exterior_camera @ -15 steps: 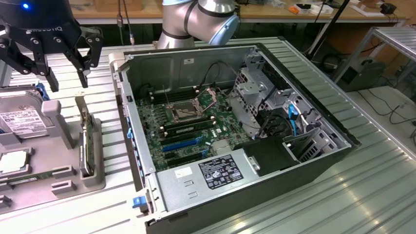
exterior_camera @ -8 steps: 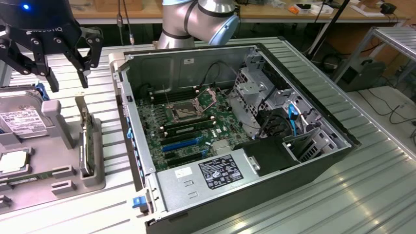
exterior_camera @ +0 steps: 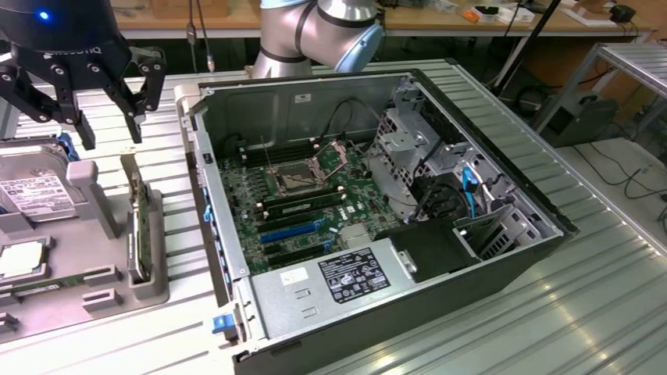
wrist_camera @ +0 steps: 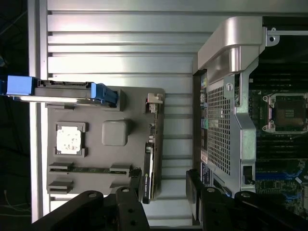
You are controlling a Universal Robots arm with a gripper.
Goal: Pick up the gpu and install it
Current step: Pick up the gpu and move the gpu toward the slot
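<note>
The gpu (exterior_camera: 136, 234) stands on edge in a slot along the side of the grey parts tray (exterior_camera: 156, 258) that faces the computer case, at the exterior view's left. It is a thin dark card with a pale metal bracket at one end. My gripper (exterior_camera: 109, 134) hangs open above the tray's far end, over the card's far end and well clear of it. In the wrist view the gpu (wrist_camera: 149, 168) lies between my black fingers (wrist_camera: 136, 188), closer to one of them, and the gripper (wrist_camera: 163, 197) holds nothing.
The open computer case (exterior_camera: 302, 293) lies on its side beside the tray, its motherboard (exterior_camera: 302, 195) with blue slots exposed. The tray (wrist_camera: 130, 110) also carries a hard drive (exterior_camera: 31, 195) in a blue caddy, a processor chip (wrist_camera: 69, 139) and a memory stick (wrist_camera: 91, 169). All sits on a ribbed metal table (exterior_camera: 583, 312).
</note>
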